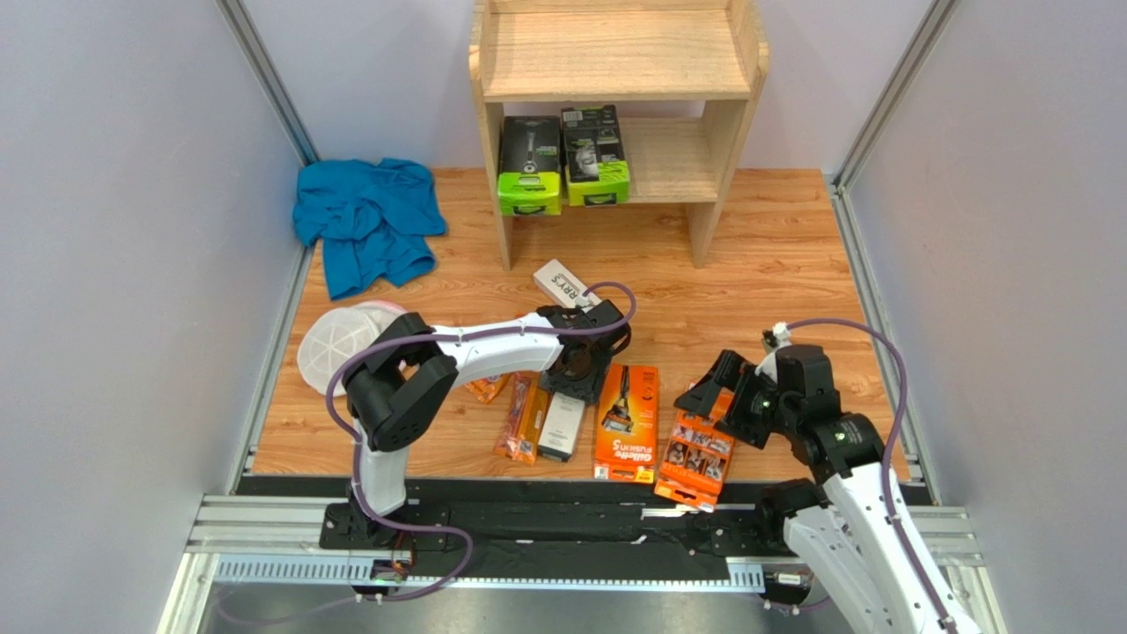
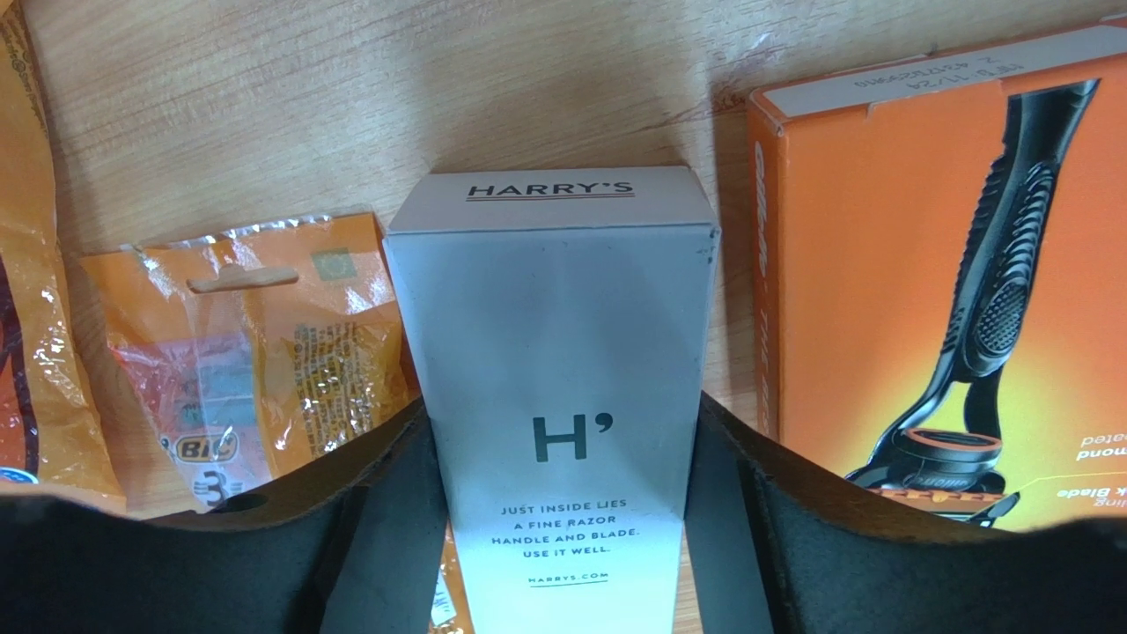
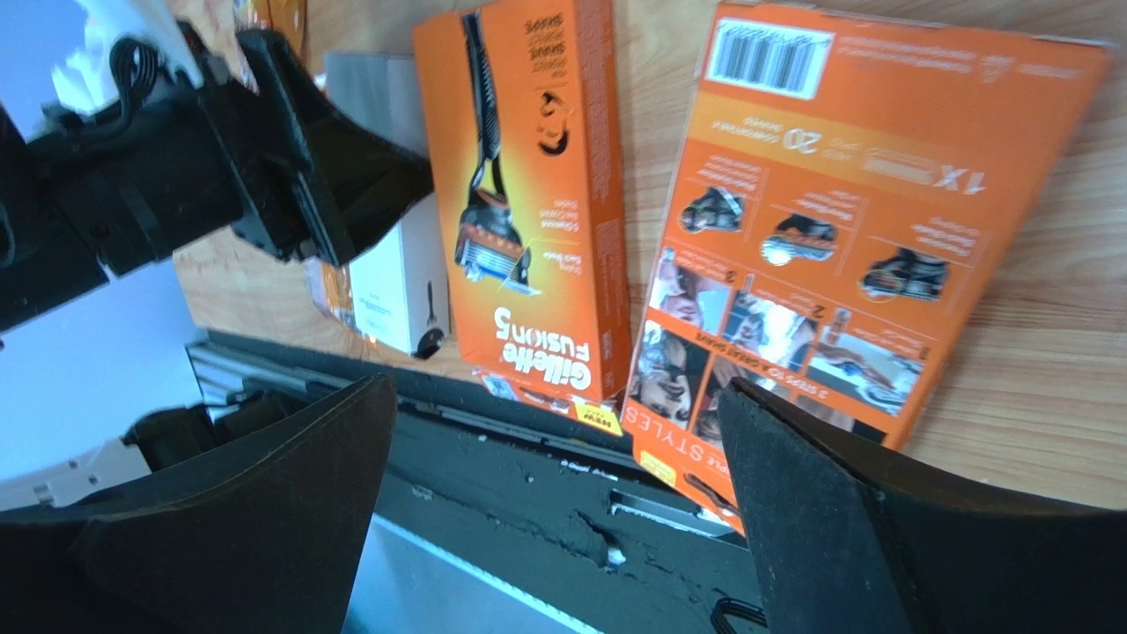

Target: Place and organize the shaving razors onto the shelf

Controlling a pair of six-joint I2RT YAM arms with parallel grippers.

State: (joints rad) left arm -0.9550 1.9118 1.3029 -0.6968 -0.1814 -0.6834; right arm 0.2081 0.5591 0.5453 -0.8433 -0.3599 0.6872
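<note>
On the wood-grain table point(image 1: 794, 251), a crumpled blue cloth point(image 1: 364, 218) and white mesh discs point(image 1: 333, 346) lie far left, then crinkly orange blister packs point(image 2: 251, 357), then a long matte white HARRY'S box point(image 2: 562, 396) lying flat between the left gripper's point(image 1: 573, 381) black fingers point(image 2: 377, 528), which hug both long sides; whether they pinch it I cannot tell. Further right lie a glossy face-up orange box point(image 1: 626, 423) and a back-up orange box point(image 3: 847, 225), its near corner over the black rail point(image 1: 529, 515), under the right gripper point(image 1: 712, 383), whose fingers are spread wide on nothing. Open board and another white HARRY'S box separate these packs from the plank-sided wooden shelf point(image 1: 615, 60) behind.
</note>
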